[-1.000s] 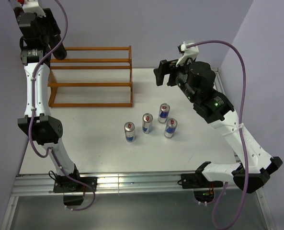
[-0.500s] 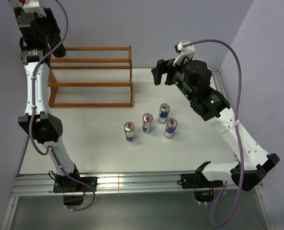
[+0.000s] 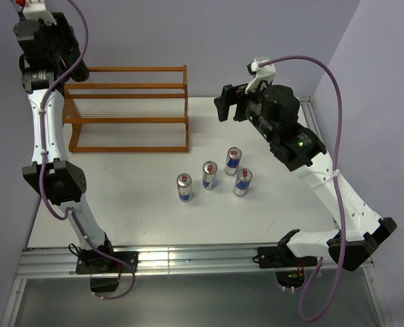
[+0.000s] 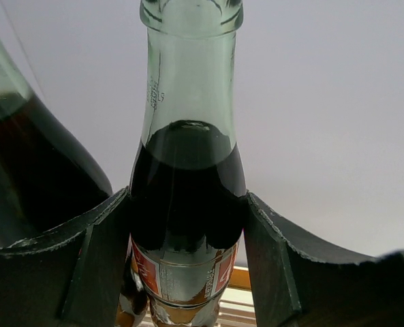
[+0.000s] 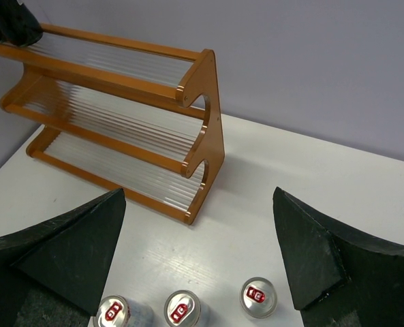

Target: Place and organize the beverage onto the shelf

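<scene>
My left gripper (image 3: 74,67) is at the far left end of the top tier of the orange-brown shelf (image 3: 130,120). In the left wrist view its fingers (image 4: 92,266) hug a dark cola bottle (image 4: 188,170) with a red label. The bottle is upright over a shelf rail (image 4: 246,278). A second cola bottle (image 4: 31,177) stands just left of it. Four blue-and-silver cans stand on the table: (image 3: 184,187), (image 3: 209,175), (image 3: 233,161), (image 3: 242,182). My right gripper (image 3: 230,102) hangs open and empty above the table, right of the shelf. Its view shows three cans (image 5: 181,308) below and the shelf's right end (image 5: 202,122).
The white table (image 3: 120,204) ends at a metal rail along the near edge. Purple-grey walls stand behind the shelf and along the right side. A dark shape (image 5: 7,24) at the shelf's top left end is the left gripper or its bottle.
My left gripper has shifted a little left at the shelf's top left end. My right gripper has swung slightly left. The cans have not moved.
</scene>
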